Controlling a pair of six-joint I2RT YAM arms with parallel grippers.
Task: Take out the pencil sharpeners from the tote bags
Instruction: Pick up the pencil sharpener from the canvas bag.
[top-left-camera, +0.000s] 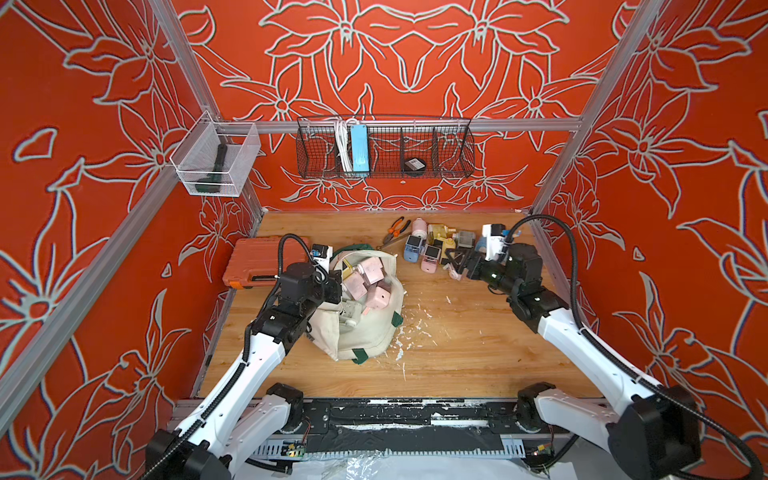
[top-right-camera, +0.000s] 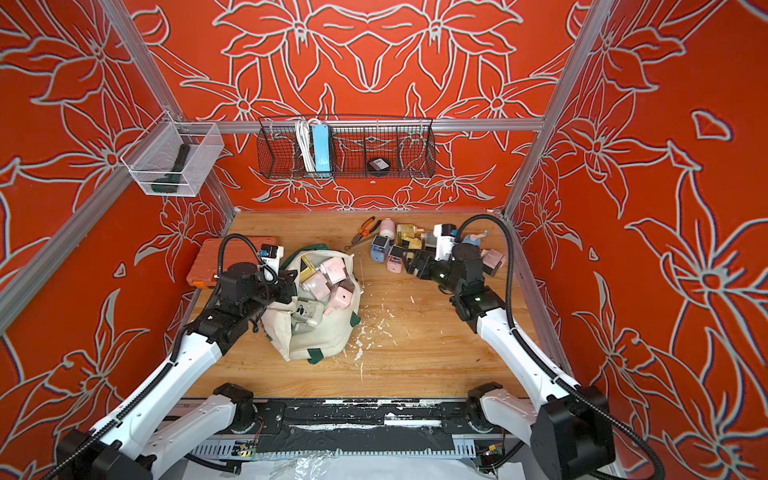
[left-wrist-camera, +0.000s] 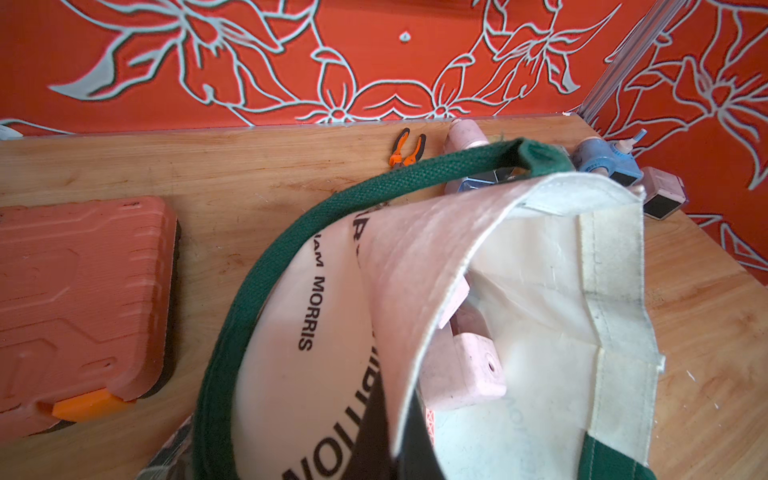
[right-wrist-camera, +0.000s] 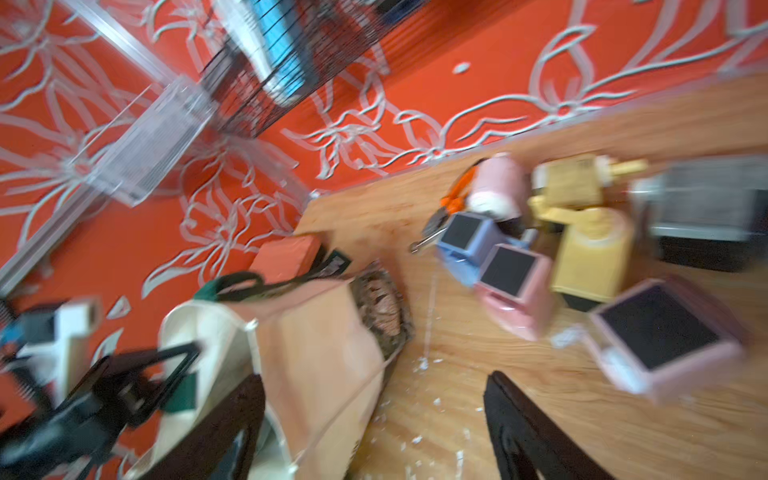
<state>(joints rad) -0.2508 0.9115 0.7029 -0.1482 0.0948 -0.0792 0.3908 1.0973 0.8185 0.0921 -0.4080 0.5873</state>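
A cream tote bag with green straps stands open at the table's middle left, and several pink pencil sharpeners lie inside it. My left gripper is shut on the bag's near-left rim and holds the mouth open. In the left wrist view the rim curls over a pink sharpener. More sharpeners, blue, pink and yellow, lie in a pile at the back right. My right gripper hovers open and empty beside that pile, next to a pink sharpener.
An orange tool case lies at the left edge behind my left arm. Orange-handled pliers rest near the back wall. A wire basket and a clear bin hang on the walls. White flakes litter the wood.
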